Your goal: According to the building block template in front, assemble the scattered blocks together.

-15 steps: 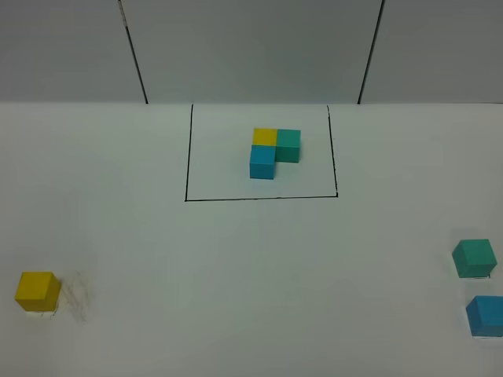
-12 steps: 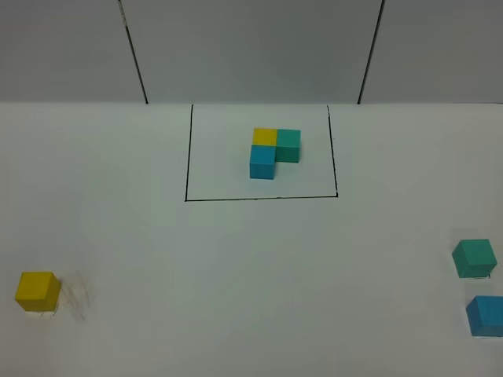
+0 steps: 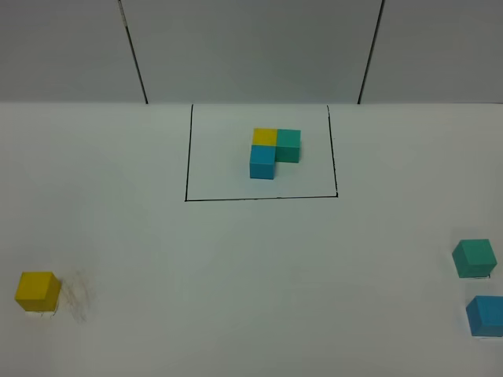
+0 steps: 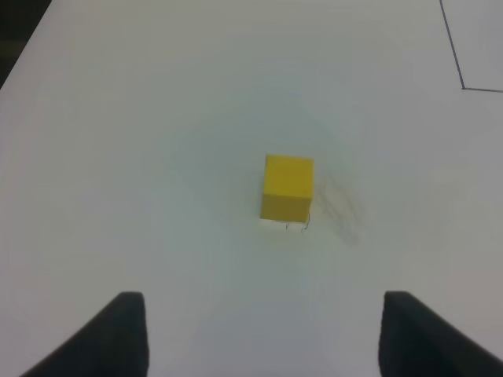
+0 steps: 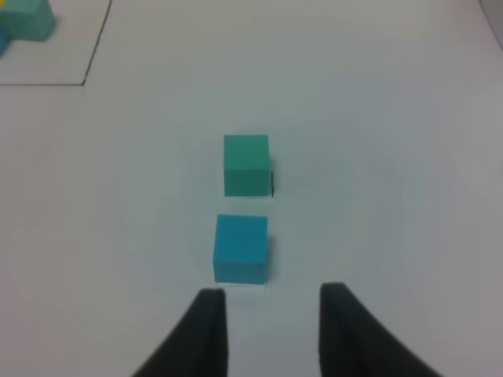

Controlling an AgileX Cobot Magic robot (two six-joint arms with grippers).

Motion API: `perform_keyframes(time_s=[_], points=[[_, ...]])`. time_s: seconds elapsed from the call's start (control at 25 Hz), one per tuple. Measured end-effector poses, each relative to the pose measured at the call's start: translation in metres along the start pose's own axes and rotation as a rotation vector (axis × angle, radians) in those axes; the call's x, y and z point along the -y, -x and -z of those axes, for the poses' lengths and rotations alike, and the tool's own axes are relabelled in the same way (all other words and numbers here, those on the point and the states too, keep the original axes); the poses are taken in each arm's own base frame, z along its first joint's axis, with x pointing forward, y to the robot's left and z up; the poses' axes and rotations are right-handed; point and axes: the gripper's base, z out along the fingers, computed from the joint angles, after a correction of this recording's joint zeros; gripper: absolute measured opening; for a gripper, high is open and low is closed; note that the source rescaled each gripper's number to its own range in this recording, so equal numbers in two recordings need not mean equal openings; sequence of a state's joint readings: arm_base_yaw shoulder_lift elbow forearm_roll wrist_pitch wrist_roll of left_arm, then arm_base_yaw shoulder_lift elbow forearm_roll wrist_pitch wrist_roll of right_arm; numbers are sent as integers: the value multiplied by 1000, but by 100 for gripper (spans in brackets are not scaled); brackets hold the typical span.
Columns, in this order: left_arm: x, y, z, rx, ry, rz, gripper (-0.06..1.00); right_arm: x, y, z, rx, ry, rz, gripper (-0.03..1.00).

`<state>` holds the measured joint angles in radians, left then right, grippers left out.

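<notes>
The building block template (image 3: 274,153), an L of yellow, teal-green and sky-blue cubes, sits inside a black drawn rectangle at the back centre. The loose yellow cube (image 3: 37,290) lies at the front left, and the left wrist view shows it (image 4: 287,187) ahead of my open, empty left gripper (image 4: 263,338). The loose teal-green cube (image 3: 474,258) and sky-blue cube (image 3: 486,316) lie at the right edge. In the right wrist view the sky-blue cube (image 5: 240,248) is just ahead of my open right gripper (image 5: 271,322), with the teal-green cube (image 5: 246,164) beyond it. Neither gripper shows in the exterior view.
The white table (image 3: 251,267) runs to a grey panelled wall (image 3: 251,47) at the back. Faint smudge marks (image 3: 77,297) lie beside the yellow cube. A corner of the template (image 5: 27,17) shows in the right wrist view.
</notes>
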<state>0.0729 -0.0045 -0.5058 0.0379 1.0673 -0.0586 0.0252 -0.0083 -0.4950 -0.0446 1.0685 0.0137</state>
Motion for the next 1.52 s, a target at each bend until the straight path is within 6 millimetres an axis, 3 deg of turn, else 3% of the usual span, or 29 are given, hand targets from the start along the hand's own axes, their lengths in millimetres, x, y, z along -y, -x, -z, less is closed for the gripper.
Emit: perform_keyframes(time_s=[0.52, 0.64, 0.8, 1.0, 1.12, 1.32, 1.52], points=[[1, 3, -1, -16, -7, 9, 38, 0, 0, 0, 0, 0, 0, 0], [2, 21, -6, -78, -3, 31, 38, 0, 0, 0, 0, 0, 0, 0], [4, 61, -24, -167, 6, 46, 38, 0, 0, 0, 0, 0, 0, 0], [8, 110, -73, -331, 16, 40, 38, 0, 0, 0, 0, 0, 0, 0], [10, 126, -112, -421, 22, 36, 38, 0, 0, 0, 0, 0, 0, 0], [13, 123, -180, -587, 31, 28, 38, 0, 0, 0, 0, 0, 0, 0], [16, 106, -226, -723, -6, -23, 38, 0, 0, 0, 0, 0, 0, 0]])
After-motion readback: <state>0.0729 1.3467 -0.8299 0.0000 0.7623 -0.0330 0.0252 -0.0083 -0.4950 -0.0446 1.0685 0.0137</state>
